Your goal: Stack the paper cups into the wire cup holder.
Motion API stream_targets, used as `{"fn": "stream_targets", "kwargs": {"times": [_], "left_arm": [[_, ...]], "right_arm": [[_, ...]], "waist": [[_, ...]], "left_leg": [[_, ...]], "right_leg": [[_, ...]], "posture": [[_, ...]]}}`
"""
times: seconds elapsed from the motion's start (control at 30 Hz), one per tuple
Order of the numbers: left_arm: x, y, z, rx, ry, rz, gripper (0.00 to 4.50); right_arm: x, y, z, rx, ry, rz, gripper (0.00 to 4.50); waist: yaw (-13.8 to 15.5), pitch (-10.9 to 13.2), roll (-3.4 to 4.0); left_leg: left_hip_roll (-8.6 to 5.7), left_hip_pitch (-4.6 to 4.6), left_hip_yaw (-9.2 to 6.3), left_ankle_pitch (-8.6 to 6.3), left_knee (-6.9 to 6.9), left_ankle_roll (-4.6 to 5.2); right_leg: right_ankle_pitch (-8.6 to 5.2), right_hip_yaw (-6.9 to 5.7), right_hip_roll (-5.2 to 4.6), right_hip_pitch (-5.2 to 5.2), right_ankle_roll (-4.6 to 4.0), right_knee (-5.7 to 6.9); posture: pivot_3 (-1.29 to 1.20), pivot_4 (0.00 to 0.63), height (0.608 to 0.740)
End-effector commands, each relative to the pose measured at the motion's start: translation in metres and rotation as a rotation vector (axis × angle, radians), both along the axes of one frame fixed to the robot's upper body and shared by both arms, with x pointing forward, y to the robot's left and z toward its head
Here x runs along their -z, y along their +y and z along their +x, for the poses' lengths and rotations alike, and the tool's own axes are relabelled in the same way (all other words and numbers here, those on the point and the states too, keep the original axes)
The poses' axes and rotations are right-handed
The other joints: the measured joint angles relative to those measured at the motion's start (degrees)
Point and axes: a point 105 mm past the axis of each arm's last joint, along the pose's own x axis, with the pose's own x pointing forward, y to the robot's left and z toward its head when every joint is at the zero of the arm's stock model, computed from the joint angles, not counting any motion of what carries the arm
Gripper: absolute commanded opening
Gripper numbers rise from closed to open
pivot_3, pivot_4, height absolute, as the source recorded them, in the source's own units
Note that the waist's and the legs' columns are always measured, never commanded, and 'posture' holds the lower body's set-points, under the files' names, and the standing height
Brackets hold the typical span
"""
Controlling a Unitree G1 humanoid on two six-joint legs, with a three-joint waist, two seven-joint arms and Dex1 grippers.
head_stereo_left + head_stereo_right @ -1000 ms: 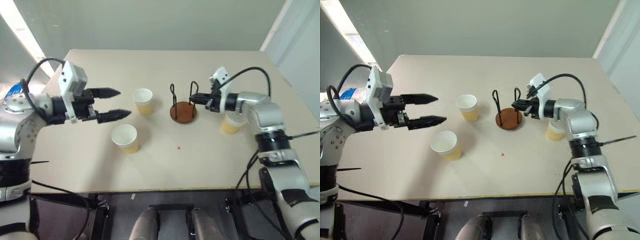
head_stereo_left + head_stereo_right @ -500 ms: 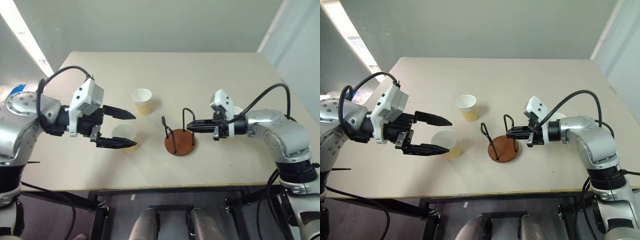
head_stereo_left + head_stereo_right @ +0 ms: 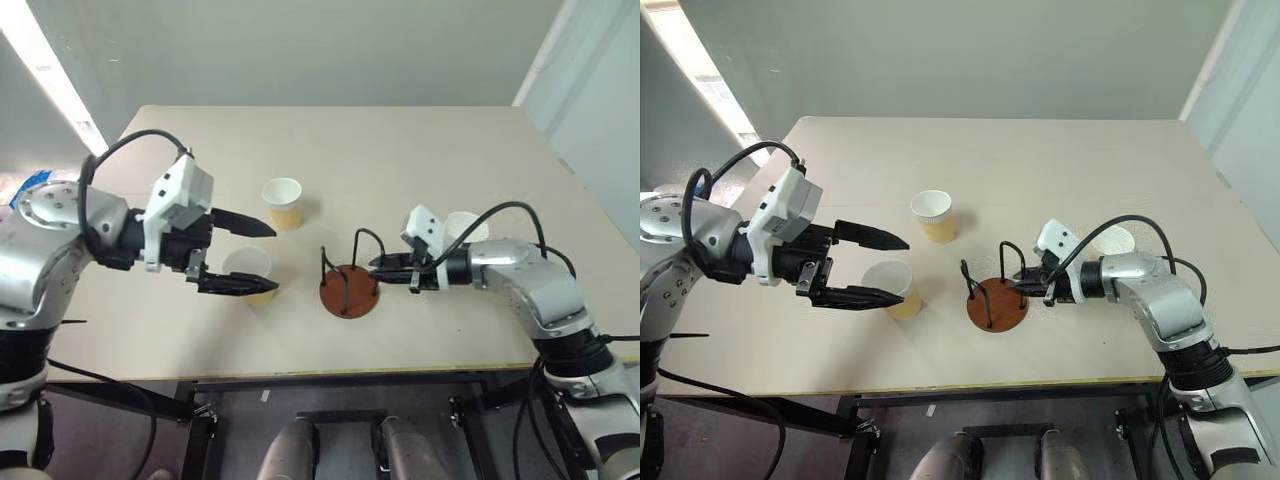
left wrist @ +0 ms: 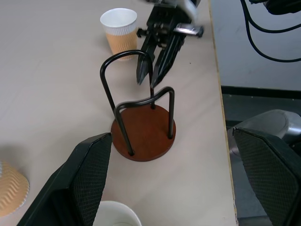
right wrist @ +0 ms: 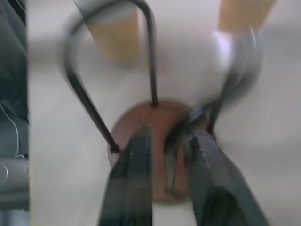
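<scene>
Now the wire cup holder (image 3: pixel 349 288) stands near the front middle of the table (image 3: pixel 420 150), with no cup in it. The right gripper (image 3: pixel 381 270) is at the holder's right wire loop, its fingers a little apart with the wire between them. The left gripper (image 3: pixel 258 257) hangs on the left with its fingers wide, holding nothing, and one paper cup (image 3: pixel 250 275) stands on the table below them. A second cup (image 3: pixel 284 202) stands farther back. The third cup (image 3: pixel 464 229) is on the right, behind the right arm
</scene>
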Motion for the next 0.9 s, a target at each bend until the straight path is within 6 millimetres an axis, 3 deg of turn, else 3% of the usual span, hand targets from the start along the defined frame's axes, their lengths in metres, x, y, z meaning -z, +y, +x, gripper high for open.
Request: {"fn": "stream_targets", "kwargs": {"times": [0.03, 0.3, 0.6, 0.73, 0.9], "left_arm": [[-0.006, -0.001, -0.003, 0.001, -0.033, -0.009, 4.50], [-0.006, -0.002, -0.007, -0.003, -0.033, -0.016, 4.50], [0.004, 0.005, -0.008, -0.069, -0.168, 0.133, 4.50], [0.030, 0.017, -0.007, -0.090, -0.269, 0.377, 4.50], [0.039, 0.019, -0.003, -0.096, -0.316, 0.465, 4.50]], "right_arm": [[-0.011, -0.005, 0.003, 0.001, -0.069, -0.013, 1.88], [-0.008, -0.030, -0.003, 0.017, -0.033, -0.059, 4.48], [-0.030, -0.058, -0.008, 0.080, -0.077, -0.059, 4.48], [-0.053, -0.064, -0.019, 0.063, -0.036, 0.059, 4.48], [-0.067, -0.066, -0.028, 0.033, -0.049, 0.110, 4.48]], "waist": [[0.0, 0.0, 0.00], [0.1, 0.0, -0.04], [0.1, 0.0, -0.08], [0.0, 0.0, -0.07], [0.2, 0.0, -0.24]], "left_leg": [[0.00, 0.00, 0.00, 0.00, -0.01, -0.01], [0.00, -0.04, 0.00, -0.09, -0.02, -0.07], [0.00, -0.02, 0.00, -0.14, -0.07, -0.11], [0.00, -0.02, 0.01, -0.19, -0.07, -0.11], [0.00, -0.02, -0.03, -0.29, -0.07, -0.12]], "right_leg": [[-0.01, 0.00, 0.00, 0.00, 0.00, 0.00], [-0.10, 0.00, 0.00, 0.00, -0.03, -0.04], [-0.23, 0.00, 0.00, 0.00, 0.04, -0.02], [-0.29, 0.05, 0.02, -0.01, 0.06, -0.02], [-0.49, 0.04, 0.04, 0.01, -0.02, 0.01]], "posture": [[0.00, 0.150, 0.740], [0.00, 0.150, 0.740], [0.00, 0.150, 0.740], [0.00, 0.150, 0.740], [0.00, 0.150, 0.740]]}}
